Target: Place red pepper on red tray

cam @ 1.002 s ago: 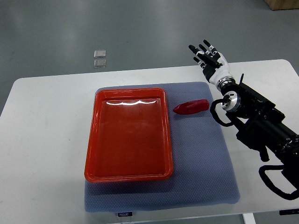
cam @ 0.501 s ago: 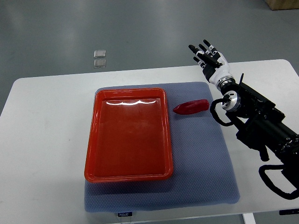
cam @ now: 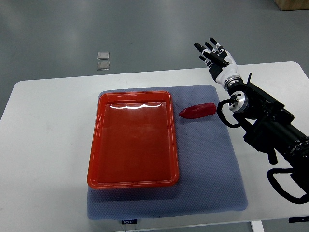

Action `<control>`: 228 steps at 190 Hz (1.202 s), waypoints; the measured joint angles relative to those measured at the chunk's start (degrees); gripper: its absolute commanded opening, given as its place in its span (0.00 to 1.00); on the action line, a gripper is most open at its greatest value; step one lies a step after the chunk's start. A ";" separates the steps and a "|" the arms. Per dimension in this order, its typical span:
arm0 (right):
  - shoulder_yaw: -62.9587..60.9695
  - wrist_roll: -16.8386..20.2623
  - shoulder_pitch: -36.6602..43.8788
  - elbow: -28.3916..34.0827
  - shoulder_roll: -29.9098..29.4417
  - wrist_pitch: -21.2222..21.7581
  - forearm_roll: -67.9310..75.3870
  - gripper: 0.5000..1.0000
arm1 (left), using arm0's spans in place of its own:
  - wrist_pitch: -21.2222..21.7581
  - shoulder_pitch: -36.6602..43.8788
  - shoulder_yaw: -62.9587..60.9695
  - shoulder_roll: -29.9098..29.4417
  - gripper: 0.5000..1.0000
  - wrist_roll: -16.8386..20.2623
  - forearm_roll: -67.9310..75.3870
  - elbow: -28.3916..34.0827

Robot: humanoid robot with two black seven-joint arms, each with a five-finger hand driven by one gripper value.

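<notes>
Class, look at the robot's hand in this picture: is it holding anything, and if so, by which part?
Nothing is held. The right hand is open, fingers spread, raised beyond the table's far edge. The red pepper lies untouched on the grey mat, beside the red tray.

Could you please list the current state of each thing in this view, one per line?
red pepper: lying on the blue mat, just right of the tray, not held.
red tray: empty, flat on the mat.
blue mat: spread flat on the white table.
right hand: open, fingers spread, beyond the pepper, holding nothing.
</notes>
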State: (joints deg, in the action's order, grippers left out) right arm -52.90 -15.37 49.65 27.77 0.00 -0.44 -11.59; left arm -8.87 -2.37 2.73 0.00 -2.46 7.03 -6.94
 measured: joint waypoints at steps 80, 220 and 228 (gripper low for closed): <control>0.11 0.22 0.53 1.77 0.07 -1.34 -0.36 0.84 | -0.01 0.00 0.09 0.00 1.00 0.00 -0.01 -0.01; 11.18 0.61 4.63 3.67 0.91 -3.30 -1.83 0.84 | 0.00 0.00 0.02 0.00 1.00 0.00 -0.01 -0.01; 13.24 0.61 5.31 3.67 1.41 -3.32 -2.40 0.84 | 0.00 0.00 0.05 0.00 1.00 0.00 -0.01 -0.01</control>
State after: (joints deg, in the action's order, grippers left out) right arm -39.66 -14.76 54.96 31.44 1.41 -3.76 -13.99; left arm -8.88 -2.37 2.77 0.00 -2.46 7.02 -6.95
